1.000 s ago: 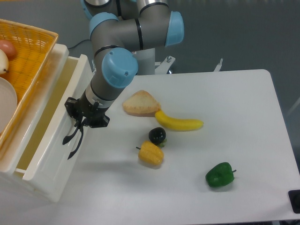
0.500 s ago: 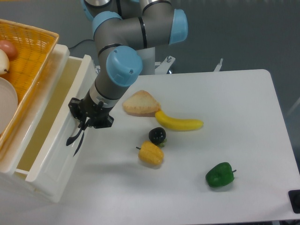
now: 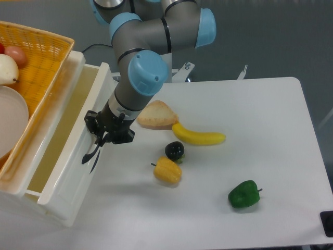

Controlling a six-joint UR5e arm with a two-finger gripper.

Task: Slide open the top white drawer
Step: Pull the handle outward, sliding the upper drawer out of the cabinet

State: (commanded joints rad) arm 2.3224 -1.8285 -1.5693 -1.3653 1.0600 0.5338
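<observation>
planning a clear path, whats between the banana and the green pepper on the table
Nothing: in the camera view, only bare white table lies between the banana and the green pepper.

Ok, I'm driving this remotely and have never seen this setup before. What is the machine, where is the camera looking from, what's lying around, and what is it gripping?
The grey and blue machine is a single robot arm. The one picture comes from a fixed camera above the front of the table, looking down at it. At the arm's end is a two-finger gripper, closed on the curved black handle of the top white drawer. That drawer is already partly pulled out, and its pale inside shows. A yellow wicker basket sits on top of the drawer unit, holding a white plate and some round food items. On the white table lie a piece of bread, a banana, a dark round fruit, a yellow pepper and a green pepper. None of these is held.
</observation>
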